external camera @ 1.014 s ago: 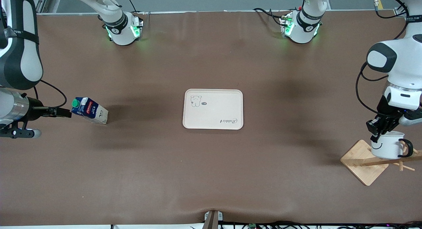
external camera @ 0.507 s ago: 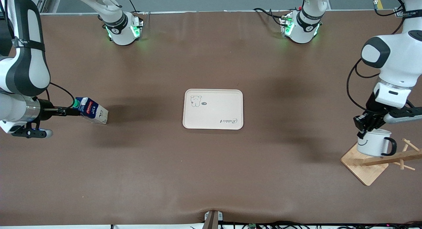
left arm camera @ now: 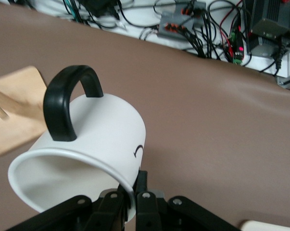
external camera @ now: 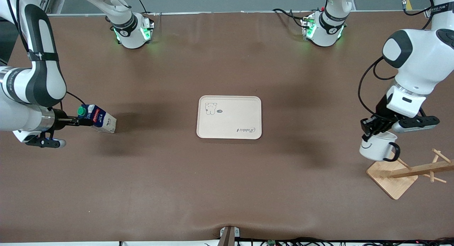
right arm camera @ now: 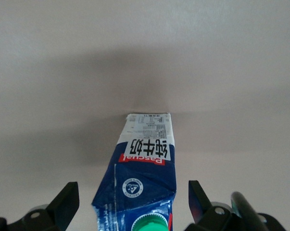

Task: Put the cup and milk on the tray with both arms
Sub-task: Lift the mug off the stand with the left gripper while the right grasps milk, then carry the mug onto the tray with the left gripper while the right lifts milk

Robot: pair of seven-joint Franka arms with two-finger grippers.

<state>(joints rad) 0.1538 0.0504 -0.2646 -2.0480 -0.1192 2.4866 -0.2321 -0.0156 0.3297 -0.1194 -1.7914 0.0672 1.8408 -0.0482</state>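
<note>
1. Carrying the cup, the left gripper pinches its rim with fingers pressed together on the wall; the cup hangs tilted in the air over the table, just beside the wooden rack, handle outward as the left wrist view shows.
2. Milk: resting on the table toward the right arm's end, well apart from the tray.
3. Right gripper: fingers spread wide, one on each side of the carton's capped top; no squeeze is visible yet.
4. Tray: bare, at the table's middle.
5. Progress, as judged: cup lifted but not delivered; milk not yet grasped; both placements remain.
</note>
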